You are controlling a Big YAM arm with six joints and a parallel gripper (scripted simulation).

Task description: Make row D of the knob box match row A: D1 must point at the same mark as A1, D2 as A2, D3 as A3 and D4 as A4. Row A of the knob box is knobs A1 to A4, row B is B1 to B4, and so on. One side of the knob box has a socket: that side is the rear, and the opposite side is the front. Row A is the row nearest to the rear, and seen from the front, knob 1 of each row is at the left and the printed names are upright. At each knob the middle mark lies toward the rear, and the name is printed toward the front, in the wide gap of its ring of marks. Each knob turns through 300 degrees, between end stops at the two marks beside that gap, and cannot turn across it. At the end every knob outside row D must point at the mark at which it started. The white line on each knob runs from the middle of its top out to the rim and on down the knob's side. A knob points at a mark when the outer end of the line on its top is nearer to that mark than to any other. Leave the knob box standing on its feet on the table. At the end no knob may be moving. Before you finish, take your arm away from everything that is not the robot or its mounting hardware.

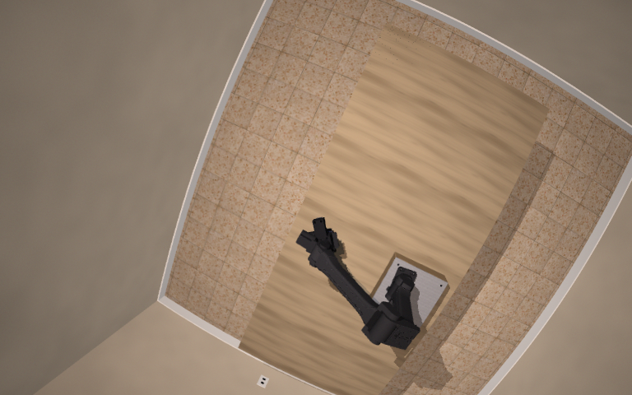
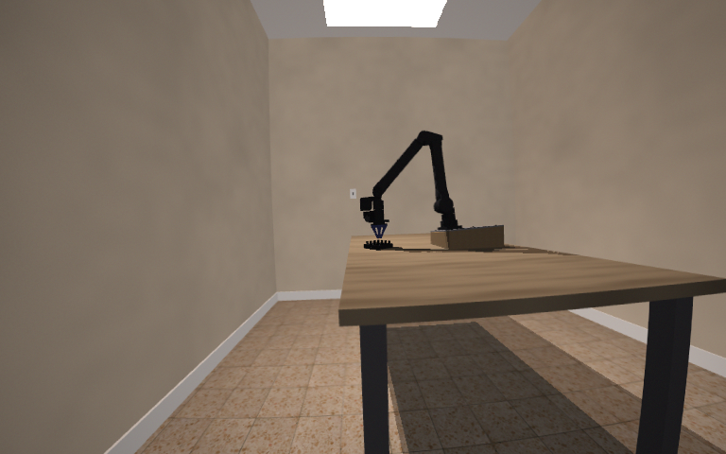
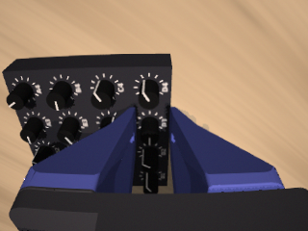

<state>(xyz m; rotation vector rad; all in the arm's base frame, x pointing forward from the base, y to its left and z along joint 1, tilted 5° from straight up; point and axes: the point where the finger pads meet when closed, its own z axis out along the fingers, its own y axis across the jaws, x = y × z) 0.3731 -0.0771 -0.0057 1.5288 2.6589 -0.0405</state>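
Observation:
The black knob box (image 3: 90,99) stands on the wooden table. In the wrist view its knobs show white lines, and the printed names are small but readable in places. My gripper (image 3: 152,116) hangs straight above the box with its blue fingers set a narrow gap apart. The fingers straddle the right-hand column of knobs in that view. A knob (image 3: 152,126) shows in the gap below the tips, and nothing is held between the fingers. In the exterior view the gripper (image 2: 378,233) hovers just over the box (image 2: 378,245). In the top view the gripper (image 1: 324,234) hides the box.
The arm's base stands on a grey plate (image 1: 415,287) atop a wooden block (image 2: 468,236), to the right of the box. The box sits close to the table's left edge (image 2: 350,252), at the far end of the table.

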